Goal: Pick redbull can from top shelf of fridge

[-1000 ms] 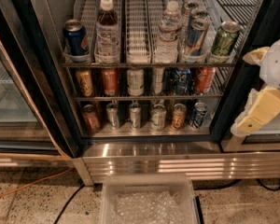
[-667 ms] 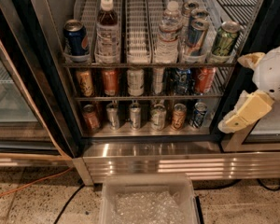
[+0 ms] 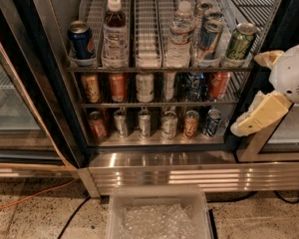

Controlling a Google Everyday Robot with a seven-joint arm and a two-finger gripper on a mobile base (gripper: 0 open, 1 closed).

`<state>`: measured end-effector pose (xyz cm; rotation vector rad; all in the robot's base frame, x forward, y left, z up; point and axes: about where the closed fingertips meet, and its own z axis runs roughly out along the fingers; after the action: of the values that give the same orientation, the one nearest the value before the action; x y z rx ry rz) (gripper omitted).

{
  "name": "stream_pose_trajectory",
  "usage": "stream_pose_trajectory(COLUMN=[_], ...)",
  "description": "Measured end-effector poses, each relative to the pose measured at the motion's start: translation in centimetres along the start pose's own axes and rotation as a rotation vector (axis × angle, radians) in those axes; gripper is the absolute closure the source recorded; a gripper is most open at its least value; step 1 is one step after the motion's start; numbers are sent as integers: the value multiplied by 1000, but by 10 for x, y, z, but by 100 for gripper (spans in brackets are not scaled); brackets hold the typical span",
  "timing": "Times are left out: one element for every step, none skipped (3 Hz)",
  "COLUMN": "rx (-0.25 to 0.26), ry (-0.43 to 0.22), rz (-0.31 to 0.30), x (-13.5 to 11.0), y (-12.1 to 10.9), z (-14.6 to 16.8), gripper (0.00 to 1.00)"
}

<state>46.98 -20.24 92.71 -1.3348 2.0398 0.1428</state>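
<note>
The redbull can (image 3: 209, 37), slim, blue and silver, stands at the front of a right-hand lane on the top shelf (image 3: 147, 29), a pale wire rack with raised dividers. More cans stand behind it in its lane. A green can (image 3: 240, 42) is to its right and a clear water bottle (image 3: 180, 34) to its left. The fridge (image 3: 50, 83) has a black frame and a steel base. My gripper (image 3: 246, 93) is at the right edge, outside the fridge, lower right of the redbull can. Its cream fingers (image 3: 261, 114) are spread apart and empty.
A dark blue cola can (image 3: 81, 40) and a brown drink bottle (image 3: 114, 31) stand at the top shelf's left. Two lower shelves (image 3: 154, 103) hold rows of cans. A clear plastic bin (image 3: 157, 214) sits on the floor in front. An orange cable (image 3: 30, 199) and black cables lie on the floor.
My gripper has moved a little to the left, toward the fridge's right frame. The cans and bottles have not moved.
</note>
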Motion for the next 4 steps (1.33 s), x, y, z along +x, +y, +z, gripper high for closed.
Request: stream_pose_trajectory(rx=[35, 101, 144, 144], ry=[-60, -174, -264, -264], rz=[38, 117, 197, 197], x=[-8, -22, -28, -28], y=[-15, -48, -75, -75], z=[11, 20, 29, 29], gripper=[0, 0, 0, 0])
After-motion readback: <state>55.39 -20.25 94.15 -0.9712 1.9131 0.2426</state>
